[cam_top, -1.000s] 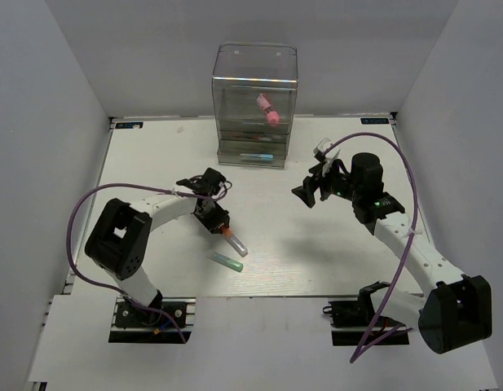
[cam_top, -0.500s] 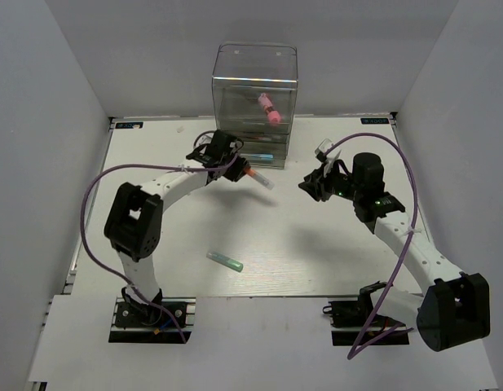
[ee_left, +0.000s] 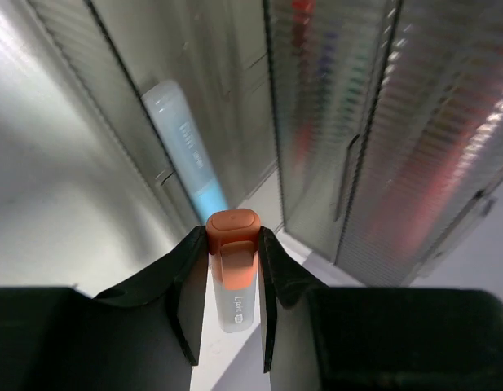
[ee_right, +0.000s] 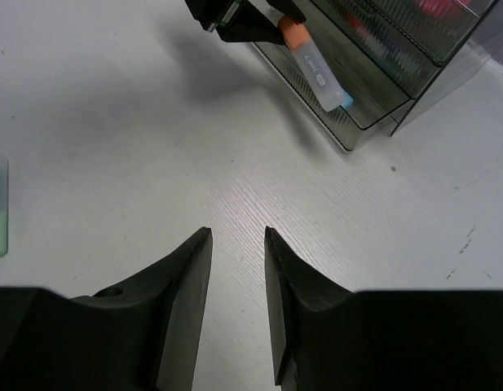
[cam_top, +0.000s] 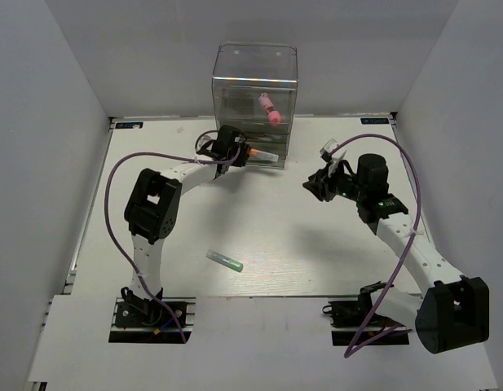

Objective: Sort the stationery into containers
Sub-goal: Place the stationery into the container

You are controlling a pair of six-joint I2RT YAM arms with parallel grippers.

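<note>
White table (cam_top: 300, 261), faint wood grain beneath right fingers (ee_right: 184, 281), small dark scuffs ahead-right of them. Plain grey walls (cam_top: 153, 49) on three sides. Soft even light.

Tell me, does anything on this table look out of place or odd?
One thing: a green-tipped marker lies alone and askew on the table, far from the clear organiser. Inside the organiser's top compartment, the pink stub leans at a tilt. Nothing looks spilled or broken.
</note>
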